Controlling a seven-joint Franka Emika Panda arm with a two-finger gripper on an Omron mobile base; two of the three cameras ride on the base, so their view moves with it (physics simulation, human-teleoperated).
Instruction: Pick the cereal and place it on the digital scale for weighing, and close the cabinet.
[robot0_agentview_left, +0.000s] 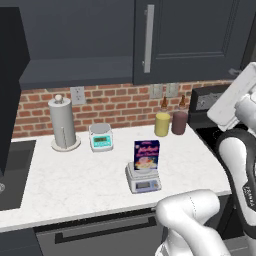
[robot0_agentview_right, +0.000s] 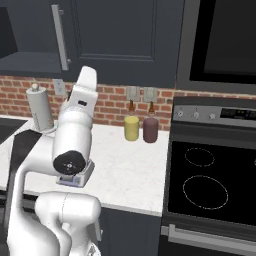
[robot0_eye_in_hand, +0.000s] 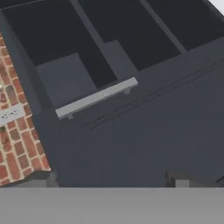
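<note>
Right, from the left base camera I see the cereal (robot0_agentview_left: 146, 156) standing upright on the plate of the digital scale (robot0_agentview_left: 143, 181), its pink-purple front facing me, near the front middle of the white marble desk (robot0_agentview_left: 75, 185). Behind it and to the left sits a second scale with a teal front (robot0_agentview_left: 101, 137), and further left a paper towel holder (robot0_agentview_left: 63, 123) stands against the brick wall (robot0_agentview_left: 115, 102). A yellow canister (robot0_agentview_left: 162, 124) and a dark red canister (robot0_agentview_left: 179, 122) stand side by side at the back right of the desk, with small brown nozzle tops on them. Above, the cabinet (robot0_agentview_left: 190, 40) has its right door shut, the silver bar handle (robot0_agentview_left: 148, 38) running down its left edge; to the left of that door the cabinet interior looks open, and a dark panel at the far left edge of the view may be the swung-out door, though I cannot be sure. The arm reaches up along the right side of this view. In the hand camera the end effector (robot0_eye_in_hand: 116, 179) points at the dark cabinet door, with the handle (robot0_eye_in_hand: 97, 97) lying across the middle of the view; its two tips sit far apart at the bottom, holding nothing. In the right base camera a black stove (robot0_agentview_right: 210, 185) adjoins the desk.
</note>
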